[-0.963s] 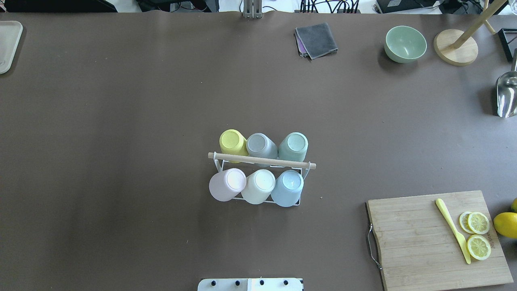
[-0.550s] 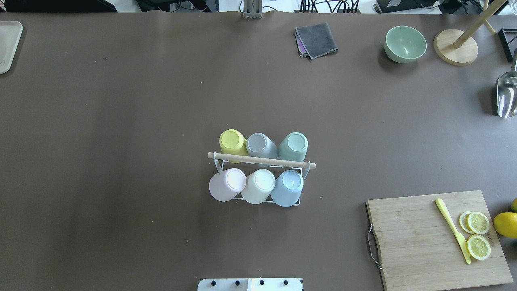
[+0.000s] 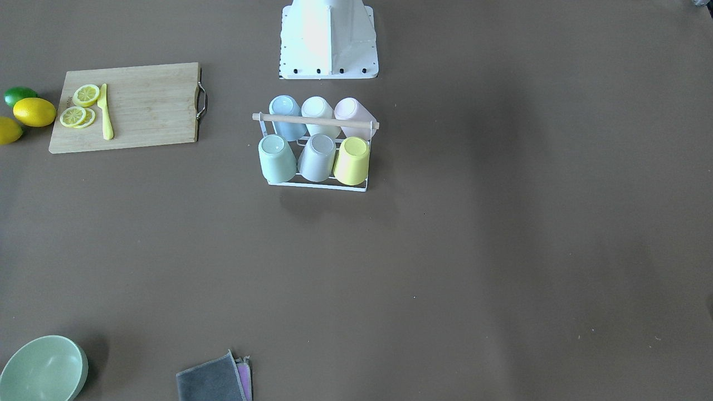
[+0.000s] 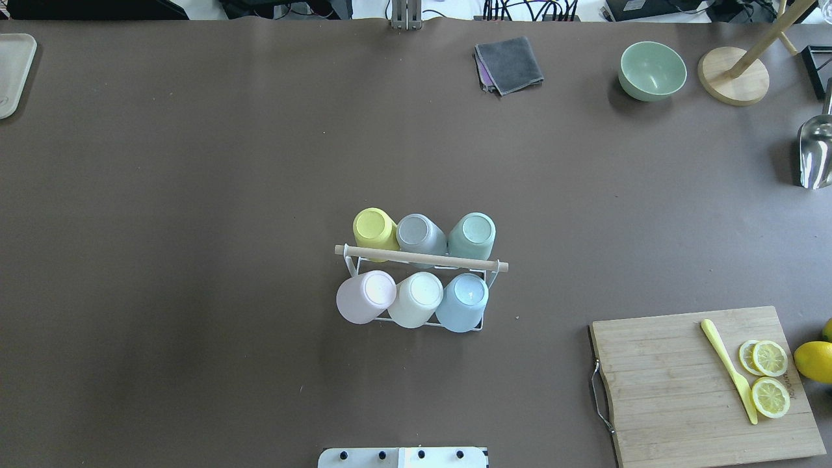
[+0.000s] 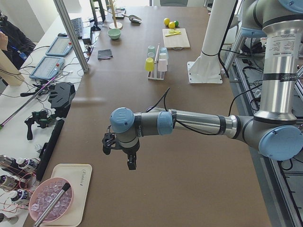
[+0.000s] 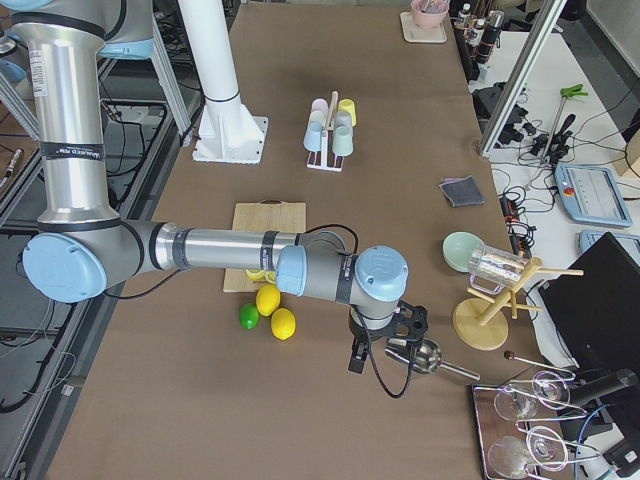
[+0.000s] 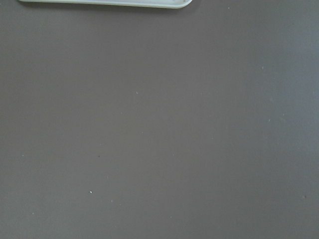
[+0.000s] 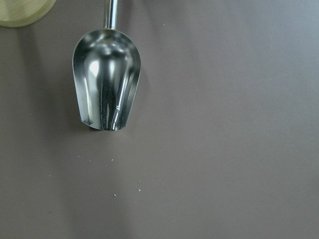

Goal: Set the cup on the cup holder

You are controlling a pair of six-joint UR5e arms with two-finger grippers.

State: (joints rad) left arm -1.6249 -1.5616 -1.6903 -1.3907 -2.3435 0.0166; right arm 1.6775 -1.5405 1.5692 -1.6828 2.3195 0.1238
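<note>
Bright even light, soft shadows, glare on metal scoop (image 8: 107, 84), sharp focus

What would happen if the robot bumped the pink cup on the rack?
The pink cup sits upside down on the cup holder, in its end slot, so a bump would probably rock it rather than roll it away. It looks like plastic, so likely light and not breakable. The thin wire holder might slide too.

Six cups (image 4: 416, 305) stand on the cup holder (image 4: 422, 259) in two rows of three, the cutting board (image 4: 676, 383) off to its right
</note>
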